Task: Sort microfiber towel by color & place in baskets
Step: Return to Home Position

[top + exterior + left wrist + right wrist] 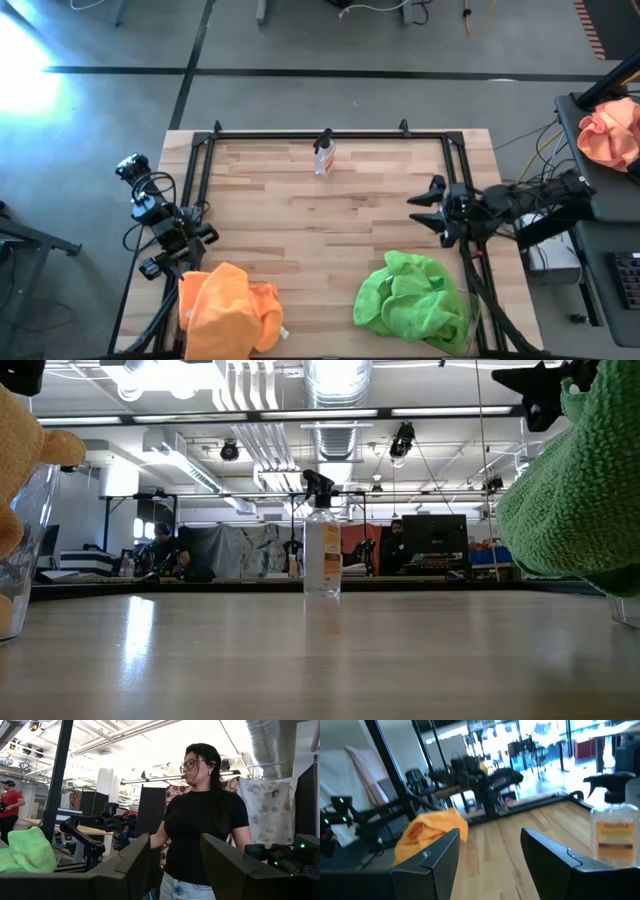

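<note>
The orange microfiber towels [228,318] are heaped in the left basket [35,540] at the table's [320,230] near edge, and the green microfiber towels [410,300] fill the right basket [628,610]. Beside each heap, the left gripper [175,845] and the right gripper [490,837] hang with fingers apart, holding nothing. A spray bottle [323,156] stands at the far edge.

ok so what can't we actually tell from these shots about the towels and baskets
Number of orange towels: high view, heaped on one another.
Number of green towels: high view, bunched folds.
Baskets: clear walls barely show from above; low view's edges cut them.
Spray bottle label: too small, low view.
</note>
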### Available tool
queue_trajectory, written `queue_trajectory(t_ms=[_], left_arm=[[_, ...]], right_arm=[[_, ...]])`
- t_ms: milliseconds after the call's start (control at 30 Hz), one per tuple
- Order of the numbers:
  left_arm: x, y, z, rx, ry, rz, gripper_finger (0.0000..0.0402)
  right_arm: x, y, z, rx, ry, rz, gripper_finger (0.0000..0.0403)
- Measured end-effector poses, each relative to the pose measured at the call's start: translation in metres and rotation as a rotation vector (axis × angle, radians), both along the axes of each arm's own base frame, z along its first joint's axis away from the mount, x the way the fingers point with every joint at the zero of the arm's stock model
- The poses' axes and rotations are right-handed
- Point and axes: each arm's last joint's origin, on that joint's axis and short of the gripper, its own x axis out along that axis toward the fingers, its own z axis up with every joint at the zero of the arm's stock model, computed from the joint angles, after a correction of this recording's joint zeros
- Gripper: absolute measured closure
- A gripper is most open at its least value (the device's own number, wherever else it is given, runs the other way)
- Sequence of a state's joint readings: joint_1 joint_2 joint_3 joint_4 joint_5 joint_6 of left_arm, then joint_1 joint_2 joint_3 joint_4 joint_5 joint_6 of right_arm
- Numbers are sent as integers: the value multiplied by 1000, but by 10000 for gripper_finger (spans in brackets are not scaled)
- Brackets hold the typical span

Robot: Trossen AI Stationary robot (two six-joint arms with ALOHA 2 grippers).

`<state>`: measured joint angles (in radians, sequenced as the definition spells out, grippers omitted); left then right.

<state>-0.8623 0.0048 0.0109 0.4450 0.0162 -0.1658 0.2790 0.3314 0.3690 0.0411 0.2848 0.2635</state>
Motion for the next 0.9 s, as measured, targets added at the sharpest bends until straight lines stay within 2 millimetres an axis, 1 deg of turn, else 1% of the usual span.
queue_trajectory(t_ms=[233,367,567,900], left_arm=[[0,0,0,1,0,0,243],[0,0,0,1,0,0,243],[0,0,0,0,1,0,243],[0,0,0,3,3,0,243]], right_arm=[[0,0,-22,39,-113,5,197],[2,1,-36,64,-146,8,197],[2,1,-47,77,-186,9,197],[3,1,-58,102,-161,14,197]])
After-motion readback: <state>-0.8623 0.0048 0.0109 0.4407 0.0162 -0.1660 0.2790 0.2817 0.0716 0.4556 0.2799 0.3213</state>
